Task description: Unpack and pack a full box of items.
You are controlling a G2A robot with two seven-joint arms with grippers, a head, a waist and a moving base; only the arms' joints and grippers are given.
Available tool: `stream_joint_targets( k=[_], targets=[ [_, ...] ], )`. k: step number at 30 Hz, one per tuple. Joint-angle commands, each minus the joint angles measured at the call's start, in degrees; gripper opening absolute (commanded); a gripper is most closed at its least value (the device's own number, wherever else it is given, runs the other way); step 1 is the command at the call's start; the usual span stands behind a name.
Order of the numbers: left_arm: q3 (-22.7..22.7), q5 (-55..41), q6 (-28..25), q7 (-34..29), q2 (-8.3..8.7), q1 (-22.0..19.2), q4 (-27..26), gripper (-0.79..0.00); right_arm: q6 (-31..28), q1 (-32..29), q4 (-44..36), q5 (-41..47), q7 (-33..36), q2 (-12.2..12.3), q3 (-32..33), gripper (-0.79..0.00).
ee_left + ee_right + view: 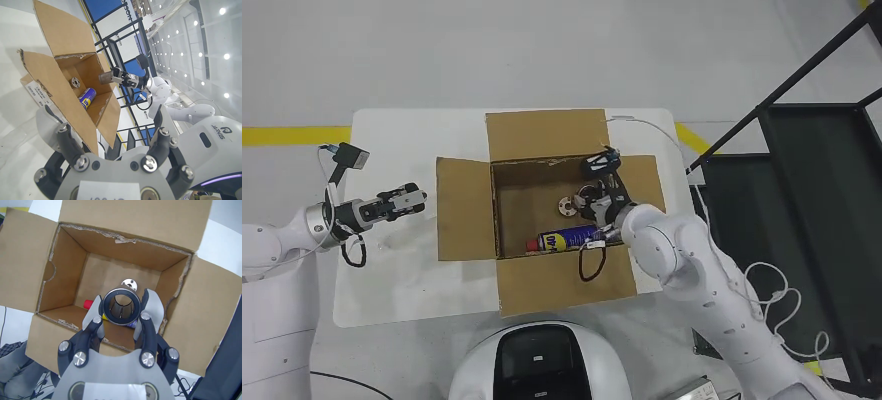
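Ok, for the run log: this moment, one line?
right gripper: shut on cylinder over box | left gripper: open, empty | box: spray can, flange

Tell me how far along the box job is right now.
Done: the box has its flaps open. In hand: the right claw grips a metal sleeve over the opening; whether it is going in or coming out, I cannot tell. To do: a spray can and a metal flange lie on the box floor, and the left claw hangs open over the table beside the box.
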Motion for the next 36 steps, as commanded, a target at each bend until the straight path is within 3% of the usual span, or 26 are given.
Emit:
stream_joint_targets(
  k=[1,25,36],
  targets=[
    [0.0,0.0,0.0,0.0,0.0,0.0,0.0,0.0,-0.71,-1.86,-1.16,0.39,-0.29,0.33,2.85,-0.785],
    [0.0,0.0,0.0,0.0,0.0,0.0,0.0,0.0,-2.75,-3.02,-1.57,0.4,-1.32,0.5,3.7,-0.785],
    [0.0,0.0,0.0,0.0,0.0,0.0,0.0,0.0,-4.14,-7.05,-6.1,4.47,2.2,1.97,21.43,-0.785]
  ],
)
